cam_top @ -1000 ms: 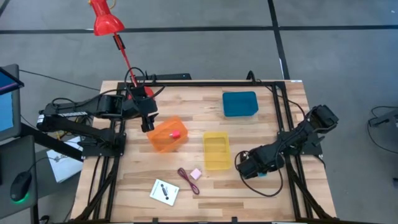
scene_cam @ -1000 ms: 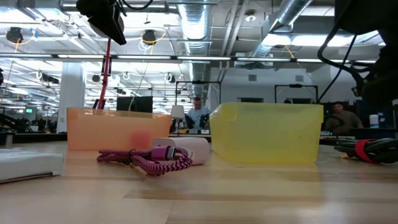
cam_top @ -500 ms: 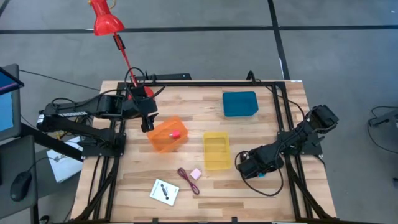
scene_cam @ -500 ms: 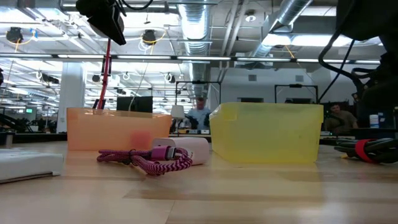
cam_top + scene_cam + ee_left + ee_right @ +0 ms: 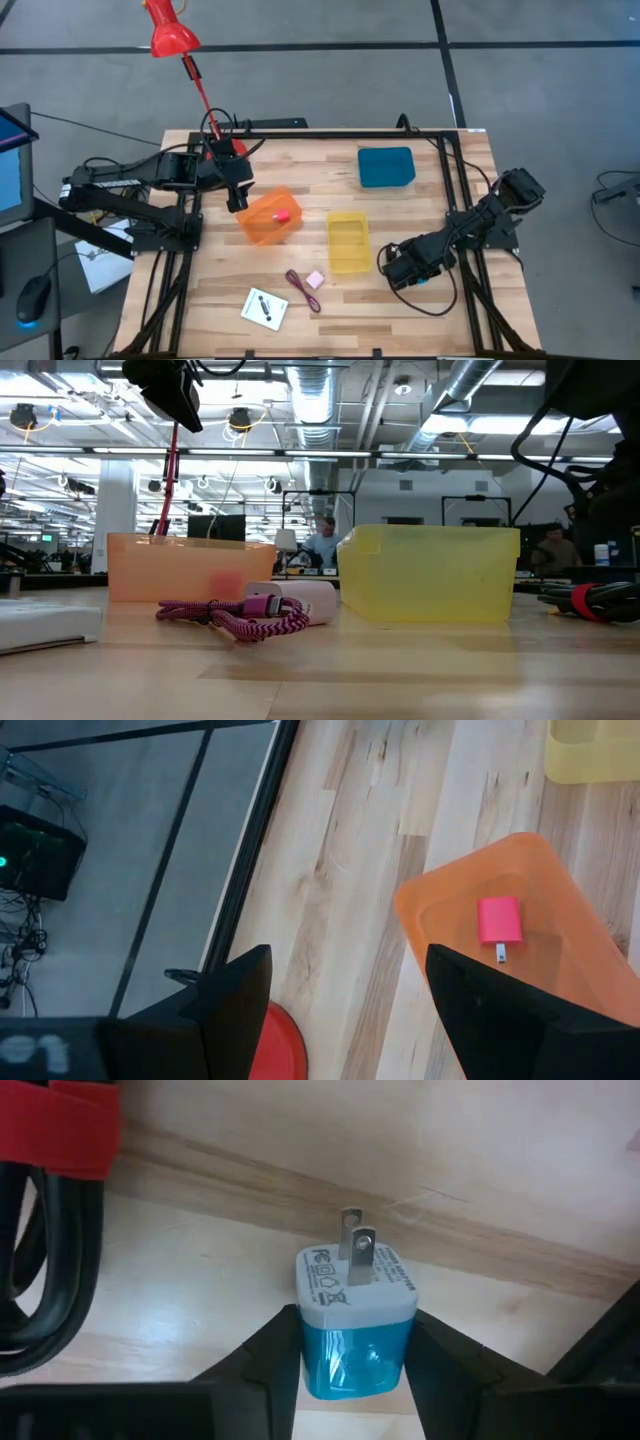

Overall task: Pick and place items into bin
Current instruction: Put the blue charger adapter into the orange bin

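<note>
The blue-and-white cube [image 5: 357,1320], a small plug block with two metal prongs, stands on the wood near the table's right front, with my right gripper [image 5: 357,1355] shut on it. From above, this gripper [image 5: 393,268] shows just right of the yellow bin [image 5: 348,241]. My left gripper [image 5: 350,1020] hangs open over the far left rim of the orange bin [image 5: 268,217], where the pink cube [image 5: 498,920] lies on the floor. The maroon cord [image 5: 302,290], pale pink block [image 5: 314,279] and white card [image 5: 264,308] lie flat near the front edge. My right gripper pinches the cube's two opposite blue sides [image 5: 312,1350] between its two fingers. The fingers come steeply from above. The white face with the prongs [image 5: 352,1240] points away from the fingers' roots; whether the cube's underside rests on the table I cannot tell.
A blue bin [image 5: 386,167] stands at the far right. A black cable bundle with a red strap [image 5: 45,1230] lies close beside the held cube. A red lamp [image 5: 168,30] on a stalk rises behind the left arm. The cord, pale pink block and white card lie between the bins and the front edge.
</note>
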You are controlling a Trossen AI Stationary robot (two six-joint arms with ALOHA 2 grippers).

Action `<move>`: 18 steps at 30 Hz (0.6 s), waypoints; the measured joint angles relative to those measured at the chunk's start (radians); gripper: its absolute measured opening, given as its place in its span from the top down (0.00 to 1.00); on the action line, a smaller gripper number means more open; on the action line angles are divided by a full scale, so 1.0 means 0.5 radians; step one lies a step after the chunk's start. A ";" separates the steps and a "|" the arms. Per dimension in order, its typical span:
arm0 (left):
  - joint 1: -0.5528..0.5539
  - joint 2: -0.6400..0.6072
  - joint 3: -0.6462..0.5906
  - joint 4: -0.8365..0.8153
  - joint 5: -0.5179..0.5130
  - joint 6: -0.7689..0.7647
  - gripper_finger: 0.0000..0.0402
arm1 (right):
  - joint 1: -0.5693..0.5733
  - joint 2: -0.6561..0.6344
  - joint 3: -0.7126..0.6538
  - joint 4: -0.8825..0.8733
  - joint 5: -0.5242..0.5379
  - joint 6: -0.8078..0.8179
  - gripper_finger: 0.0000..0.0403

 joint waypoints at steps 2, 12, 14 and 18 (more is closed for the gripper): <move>0.000 0.000 0.000 0.000 0.000 0.000 0.36 | 0.008 -0.005 0.001 0.000 0.000 -0.002 0.66; 0.000 0.000 0.001 0.002 0.000 -0.052 0.36 | 0.017 -0.153 0.147 0.000 0.015 -0.294 0.66; 0.000 0.000 0.001 0.005 0.000 -0.073 0.36 | 0.015 -0.217 0.186 0.014 0.063 -0.334 0.66; 0.000 0.000 0.001 0.008 0.000 -0.090 0.36 | 0.010 -0.352 0.278 0.067 0.302 -0.475 0.64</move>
